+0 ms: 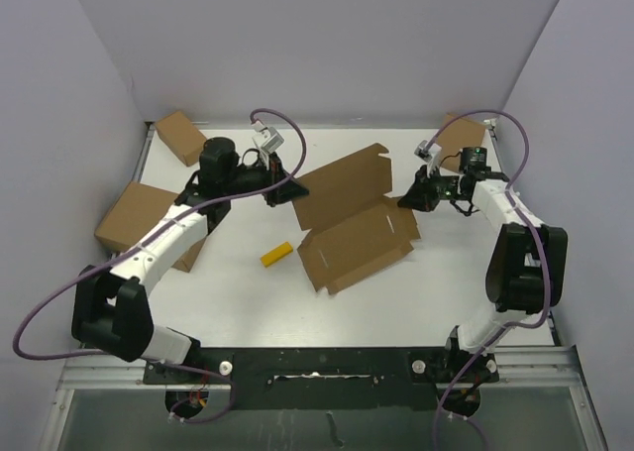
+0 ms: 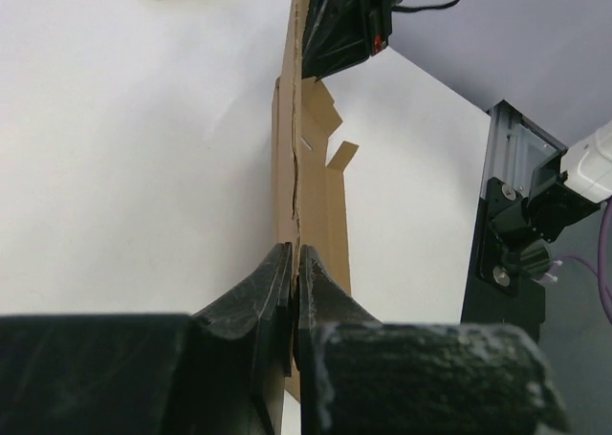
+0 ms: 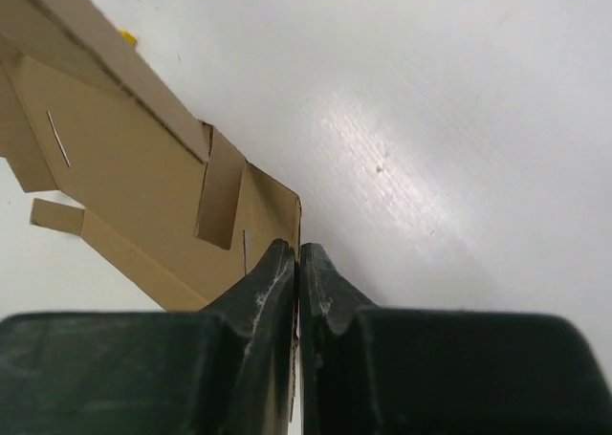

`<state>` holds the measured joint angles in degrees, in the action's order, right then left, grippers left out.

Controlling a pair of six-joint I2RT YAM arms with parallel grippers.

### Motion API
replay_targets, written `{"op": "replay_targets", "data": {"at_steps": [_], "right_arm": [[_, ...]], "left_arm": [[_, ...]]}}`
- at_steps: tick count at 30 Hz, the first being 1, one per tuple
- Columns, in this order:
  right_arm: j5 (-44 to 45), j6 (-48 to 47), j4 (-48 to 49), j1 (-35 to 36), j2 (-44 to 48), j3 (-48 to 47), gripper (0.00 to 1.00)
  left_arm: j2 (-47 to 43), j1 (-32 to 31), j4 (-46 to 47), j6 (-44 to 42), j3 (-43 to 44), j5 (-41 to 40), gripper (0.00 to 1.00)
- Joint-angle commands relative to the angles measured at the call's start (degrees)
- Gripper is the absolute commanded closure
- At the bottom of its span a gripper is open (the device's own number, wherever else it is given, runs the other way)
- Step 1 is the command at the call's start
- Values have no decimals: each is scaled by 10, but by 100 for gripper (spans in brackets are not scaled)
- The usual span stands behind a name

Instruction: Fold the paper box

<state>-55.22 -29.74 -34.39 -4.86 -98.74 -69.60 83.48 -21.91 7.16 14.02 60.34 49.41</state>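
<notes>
Occupying centre frame: brown corrugated cardboard paper box (image 1: 357, 238), unfolded | left gripper (image 1: 284, 189) clenched on its left edge | right gripper (image 1: 406, 201) clenched on its right corner

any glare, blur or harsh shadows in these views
right wrist: bright glare patch on the white table right of the paper box; left wrist: no glare, box edge crisp, dark jaws fill the bottom; top external: even light, only a soft shadow under the left arm
</notes>
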Motion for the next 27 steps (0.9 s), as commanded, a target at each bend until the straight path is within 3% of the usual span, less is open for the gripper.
{"op": "replay_targets", "data": {"at_steps": [1,7,12,20,27], "right_arm": [[-30,112,230,11,97,59,100],[1,191,528,38,126,206,100],[18,225,694,40,120,278,100],[-22,246,842,35,110,367,100],[-64,243,850,22,130,396,100]], "left_arm": [[-82,-21,-72,-80,74,-23,100],[-88,-37,-99,-108,64,-39,100],[-87,-41,-69,-79,32,-29,100],[-96,-57,-46,-55,-9,-30,100],[-119,-64,-24,-36,-47,-44,100]]}}
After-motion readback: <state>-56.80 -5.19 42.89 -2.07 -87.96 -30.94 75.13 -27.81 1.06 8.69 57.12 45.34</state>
